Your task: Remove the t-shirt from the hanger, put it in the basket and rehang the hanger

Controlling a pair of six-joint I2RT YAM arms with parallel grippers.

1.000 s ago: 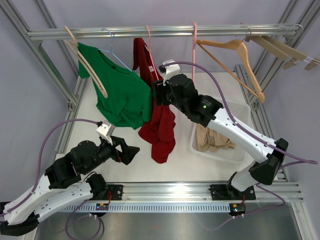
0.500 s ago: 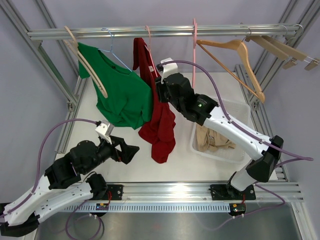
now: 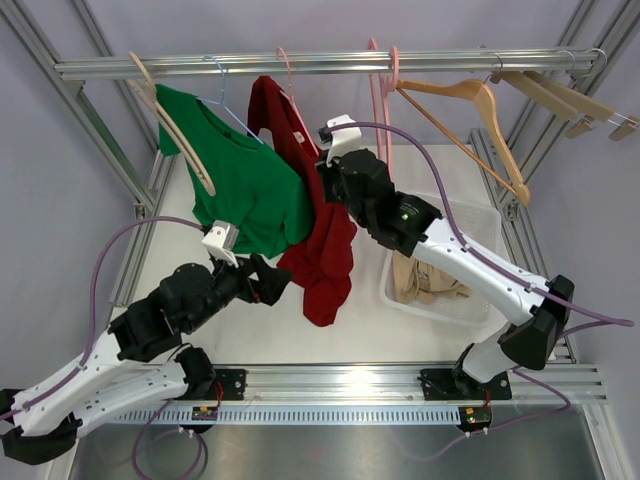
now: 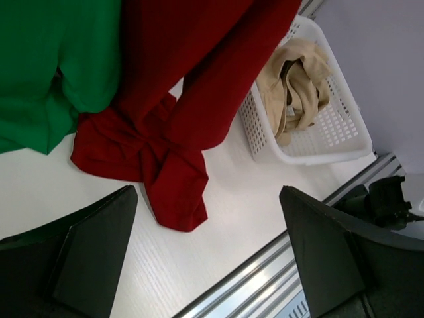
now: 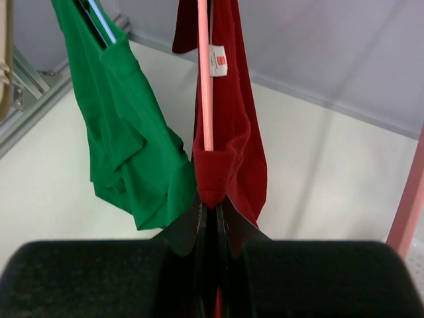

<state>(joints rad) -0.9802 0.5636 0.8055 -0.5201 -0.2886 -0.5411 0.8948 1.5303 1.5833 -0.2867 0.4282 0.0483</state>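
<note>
The right tool has its tips buried in a fold of the shirt. The hanger runs down into the same fold, its lower end hidden.

This is a robot lab, a place for testing. Two robot arms, the left arm and the right arm, are bolted to a metal rail at the edge of a white worktop. Purple cables run from them. A frame of bare metal bars stands around the worktop. The walls are plain grey.
</note>
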